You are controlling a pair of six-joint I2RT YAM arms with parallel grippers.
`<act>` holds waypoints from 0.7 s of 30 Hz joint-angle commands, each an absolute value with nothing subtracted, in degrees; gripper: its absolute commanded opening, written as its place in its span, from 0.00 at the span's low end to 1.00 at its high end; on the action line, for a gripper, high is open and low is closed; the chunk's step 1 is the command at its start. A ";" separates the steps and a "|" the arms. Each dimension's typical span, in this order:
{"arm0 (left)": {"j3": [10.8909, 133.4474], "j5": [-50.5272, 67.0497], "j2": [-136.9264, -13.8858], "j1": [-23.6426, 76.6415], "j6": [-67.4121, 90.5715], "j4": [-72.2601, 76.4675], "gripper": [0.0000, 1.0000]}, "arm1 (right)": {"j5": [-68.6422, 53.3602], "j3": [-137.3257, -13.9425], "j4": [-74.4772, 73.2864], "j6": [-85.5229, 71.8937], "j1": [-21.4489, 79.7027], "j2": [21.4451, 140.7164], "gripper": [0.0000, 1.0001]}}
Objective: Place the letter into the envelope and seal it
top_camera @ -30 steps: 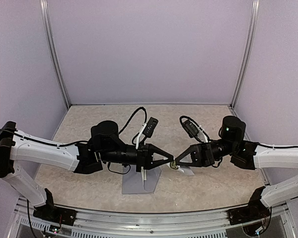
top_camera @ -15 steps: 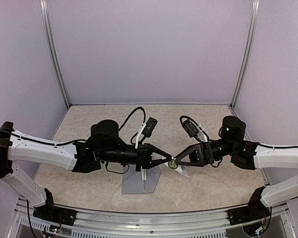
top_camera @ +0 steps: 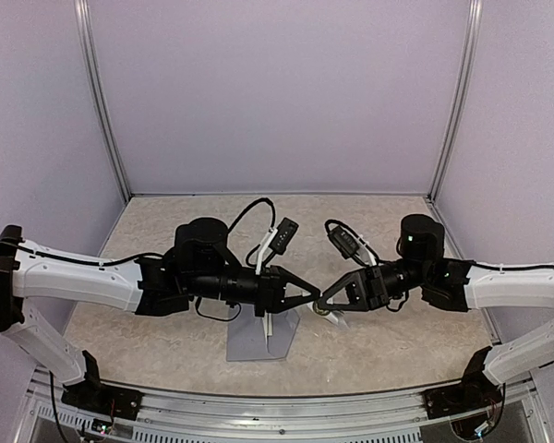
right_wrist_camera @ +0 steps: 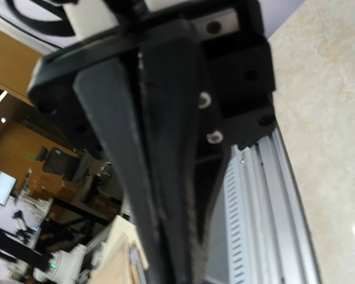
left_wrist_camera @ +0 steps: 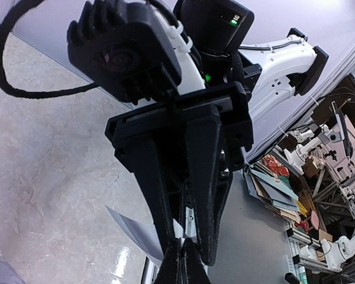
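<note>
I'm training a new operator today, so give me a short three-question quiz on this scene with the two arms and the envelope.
1. True or false: the envelope lies flat on the table, partly under the left arm.
2. Where are the left gripper and the right gripper? A) tip to tip above the table; B) far apart by the side walls; C) both pressed flat on the envelope.
3. Fill in: the right gripper's jaws are closing on a small white ____.

Key: 1 true; 2 A; 3 strip.
</note>
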State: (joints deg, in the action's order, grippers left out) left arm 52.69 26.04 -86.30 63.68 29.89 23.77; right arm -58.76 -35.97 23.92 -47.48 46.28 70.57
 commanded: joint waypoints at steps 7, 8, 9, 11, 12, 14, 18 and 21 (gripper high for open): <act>51.67 22.09 -85.26 63.05 30.93 24.86 0.54 | -56.88 -36.81 24.39 -47.45 47.20 70.59 0.00; 50.63 22.00 -84.63 62.97 31.42 26.31 0.64 | -56.35 -36.67 25.38 -47.94 47.12 70.50 0.00; 49.56 21.90 -83.98 62.87 31.83 27.27 0.70 | -55.64 -36.53 26.06 -48.37 47.07 70.29 0.00; 47.41 21.96 -82.22 62.83 32.36 29.10 0.78 | -54.45 -35.92 28.54 -49.80 46.71 69.91 0.00; 46.42 22.16 -81.60 62.84 32.57 29.82 0.81 | -54.64 -35.40 30.74 -51.05 46.51 69.93 0.00; 44.84 22.50 -80.31 62.84 32.92 30.66 0.83 | -55.23 -34.56 35.70 -53.94 46.31 70.03 0.00; 43.03 23.69 -79.55 63.27 33.56 31.99 0.85 | -56.00 -34.98 39.25 -55.88 46.31 69.57 0.00; 42.67 24.23 -79.66 63.93 33.37 33.01 0.85 | -57.40 -35.48 41.02 -57.02 46.30 69.26 0.00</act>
State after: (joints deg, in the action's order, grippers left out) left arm 43.53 23.09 -80.53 63.16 33.12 29.41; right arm -55.88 -35.11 34.76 -54.19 46.59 70.83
